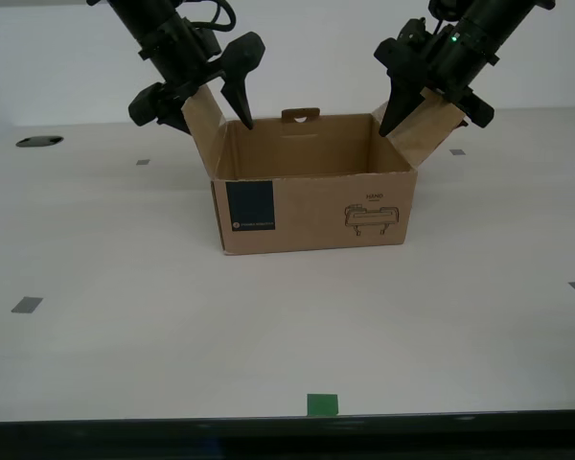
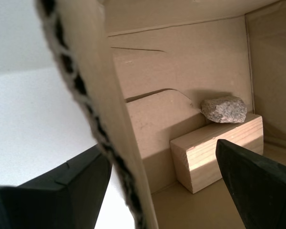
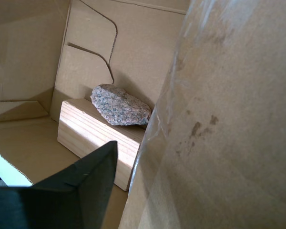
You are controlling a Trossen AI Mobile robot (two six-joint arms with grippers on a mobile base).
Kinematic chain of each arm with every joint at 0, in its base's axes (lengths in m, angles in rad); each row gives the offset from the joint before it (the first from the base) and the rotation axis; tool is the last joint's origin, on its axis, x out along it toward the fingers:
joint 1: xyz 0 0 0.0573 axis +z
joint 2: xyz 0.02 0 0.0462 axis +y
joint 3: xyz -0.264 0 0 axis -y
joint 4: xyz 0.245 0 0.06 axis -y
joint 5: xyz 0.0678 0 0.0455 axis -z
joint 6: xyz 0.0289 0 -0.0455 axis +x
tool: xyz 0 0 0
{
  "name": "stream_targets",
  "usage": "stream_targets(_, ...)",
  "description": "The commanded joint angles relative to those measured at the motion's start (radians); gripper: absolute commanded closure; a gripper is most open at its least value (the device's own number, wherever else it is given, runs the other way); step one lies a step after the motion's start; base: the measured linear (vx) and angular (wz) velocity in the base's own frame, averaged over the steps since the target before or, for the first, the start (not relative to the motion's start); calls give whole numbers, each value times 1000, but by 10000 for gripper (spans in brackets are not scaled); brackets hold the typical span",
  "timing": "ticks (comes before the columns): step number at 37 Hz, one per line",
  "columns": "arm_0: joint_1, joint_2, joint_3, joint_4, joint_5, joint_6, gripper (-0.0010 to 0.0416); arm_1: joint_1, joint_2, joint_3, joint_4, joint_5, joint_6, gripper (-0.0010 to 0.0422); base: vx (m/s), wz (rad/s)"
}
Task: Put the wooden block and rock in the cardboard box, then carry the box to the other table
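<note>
Exterior view, left to right:

- Table: smooth and pale, with small grey tape squares and one green square at the near edge.
- Arm on the exterior view's left: black, reaching down to the box's raised side flap on that side. Its fingers are spread wide, one outside the flap and one over the box's opening. The wrist views do not settle which arm it is.
- Cardboard box: stands upright on the middle of the table, top open, dark label and line drawing facing the camera.
- Arm on the exterior view's right: black, fingers likewise spread wide astride the other side flap.

Wrist views:

- Second gripper: jaws wide apart with a flap edge between them, gripping nothing.
- First gripper: one finger shows, clear of the flap beside it. The other is hidden behind the flap.
- Wooden block: lies on the box floor against an inner wall.
- Rock: rests on the box floor beside the block, on the side away from that wall.
</note>
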Motion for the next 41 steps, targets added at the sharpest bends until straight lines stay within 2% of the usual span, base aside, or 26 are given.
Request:
stream_targets(1,1,1,0,0,-5,-3,195,-1,1,0,2,0,-4,152,0,0)
stream_targets(13,2,1,0,0,-5,-2,345,-1,1,0,10,1,-3,309,0,0)
stream_targets(19,3,1,0,-3,-6,-2,412,0,1,0,32,0,-1,398,0,0)
stream_targets(20,3,1,0,-4,-6,-2,409,0,1,0,35,0,-1,416,0,0)
stream_targets(41,7,-35,2,-26,-6,6,407,0,-32,0,35,-16,-1,413,0,0)
